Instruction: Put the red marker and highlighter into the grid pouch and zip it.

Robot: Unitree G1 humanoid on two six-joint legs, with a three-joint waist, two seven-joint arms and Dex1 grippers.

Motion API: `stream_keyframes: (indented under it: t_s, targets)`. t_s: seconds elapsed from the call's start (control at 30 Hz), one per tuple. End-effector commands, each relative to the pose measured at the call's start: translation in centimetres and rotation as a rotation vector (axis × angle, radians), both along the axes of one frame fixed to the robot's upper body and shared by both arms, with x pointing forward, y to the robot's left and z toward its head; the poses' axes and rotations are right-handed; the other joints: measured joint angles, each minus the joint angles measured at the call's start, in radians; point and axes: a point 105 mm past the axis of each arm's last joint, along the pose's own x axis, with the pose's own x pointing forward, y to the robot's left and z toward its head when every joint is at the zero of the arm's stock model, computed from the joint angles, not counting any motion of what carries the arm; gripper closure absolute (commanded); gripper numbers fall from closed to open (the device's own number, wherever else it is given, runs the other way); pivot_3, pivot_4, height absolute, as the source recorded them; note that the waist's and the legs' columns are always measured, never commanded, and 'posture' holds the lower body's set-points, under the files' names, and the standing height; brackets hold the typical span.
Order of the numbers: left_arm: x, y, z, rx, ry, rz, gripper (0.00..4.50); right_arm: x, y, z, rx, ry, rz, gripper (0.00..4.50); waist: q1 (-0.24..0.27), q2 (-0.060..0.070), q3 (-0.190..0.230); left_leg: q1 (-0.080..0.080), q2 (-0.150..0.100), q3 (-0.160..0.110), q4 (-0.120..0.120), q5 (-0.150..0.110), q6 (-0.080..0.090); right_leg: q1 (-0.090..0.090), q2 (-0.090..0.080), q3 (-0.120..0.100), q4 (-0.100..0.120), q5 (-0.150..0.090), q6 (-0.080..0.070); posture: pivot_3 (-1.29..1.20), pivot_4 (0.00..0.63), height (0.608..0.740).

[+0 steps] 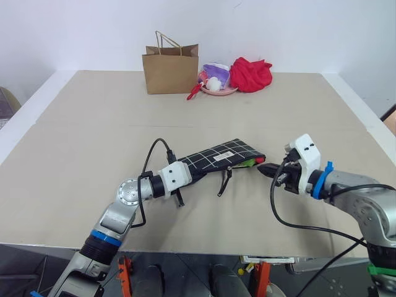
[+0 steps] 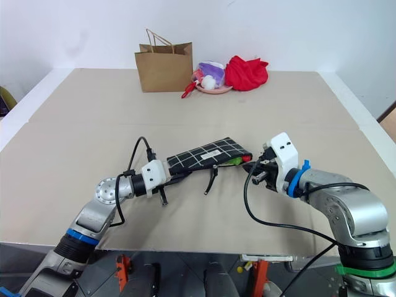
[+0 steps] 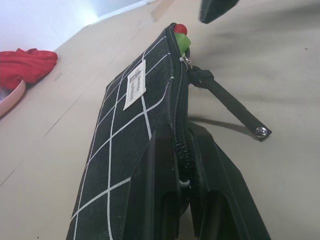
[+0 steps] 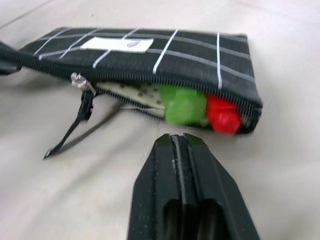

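Grid pouch (image 1: 219, 158) pinched by left gripper (image 3: 182, 200) at one end; right gripper (image 4: 183, 142) closed, just off its open end.

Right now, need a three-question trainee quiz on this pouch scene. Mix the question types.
1. True or false: the black fabric pouch with white grid lines is fully zipped.
2. Which end effector is shut on the pouch? A) left end effector B) right end effector C) neither
3. Fill in: beside the red cap end of the marker in the pouch's open end sits the chunky lime-green ____.

Key:
1. False; the end by the pens gapes, with the black zipper pull cord hanging partway along.
2. A
3. highlighter
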Motion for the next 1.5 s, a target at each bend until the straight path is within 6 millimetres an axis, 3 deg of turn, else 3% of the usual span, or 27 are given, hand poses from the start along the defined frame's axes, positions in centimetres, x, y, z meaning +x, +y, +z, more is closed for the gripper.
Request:
stream_keyframes:
  t_s: [0.03, 0.23, 0.67, 1.17, 1.5]
  targets:
    - [-0.5, -0.3, 1.5, -0.031, -0.054, -0.026, 4.5, 0.7, -0.3, 0.8, -0.013, -0.056, -0.018, 4.46, 0.001, 0.0, 0.0, 0.0, 0.0, 0.0, 0.0, 0.0, 0.0, 0.0, 0.0, 0.0, 0.0, 0.0, 0.0, 0.0, 0.15, 0.74]
    - [-0.6, -0.2, 1.5, -0.031, -0.052, -0.024, 4.5, 1.0, -0.5, 0.3, -0.029, -0.057, -0.015, 4.46, 0.002, 0.0, 0.0, 0.0, 0.0, 0.0, -0.001, 0.0, 0.0, 0.0, 0.0, 0.0, 0.0, -0.001, 0.0, 0.0, 0.15, 0.74]
    - [-1.0, -0.7, 1.5, -0.042, -0.041, -0.044, 4.5, 2.0, 2.0, 1.2, 0.004, -0.095, 0.043, 4.46, 0.001, 0.0, 0.0, -0.001, 0.0, 0.0, 0.0, 0.0, 0.0, 0.0, 0.0, 0.0, 0.0, -0.001, 0.0, 0.0, 0.15, 0.74]
    - [-0.5, -0.2, 1.5, -0.037, -0.042, -0.018, 4.5, 0.4, -2.3, 0.8, -0.065, -0.057, -0.05, 4.46, -0.002, 0.0, 0.0, 0.0, 0.0, 0.0, 0.0, 0.0, 0.0, 0.0, 0.0, 0.0, 0.0, -0.001, 0.0, 0.0, 0.15, 0.74]
    - [-0.7, -0.3, 1.5, -0.039, -0.038, -0.031, 4.5, 1.3, -1.7, 1.1, -0.051, -0.081, -0.052, 4.46, 0.0, 0.0, 0.0, 0.0, 0.0, 0.0, 0.0, 0.0, 0.0, 0.0, 0.0, 0.0, 0.0, -0.001, 0.0, 0.0, 0.15, 0.74]
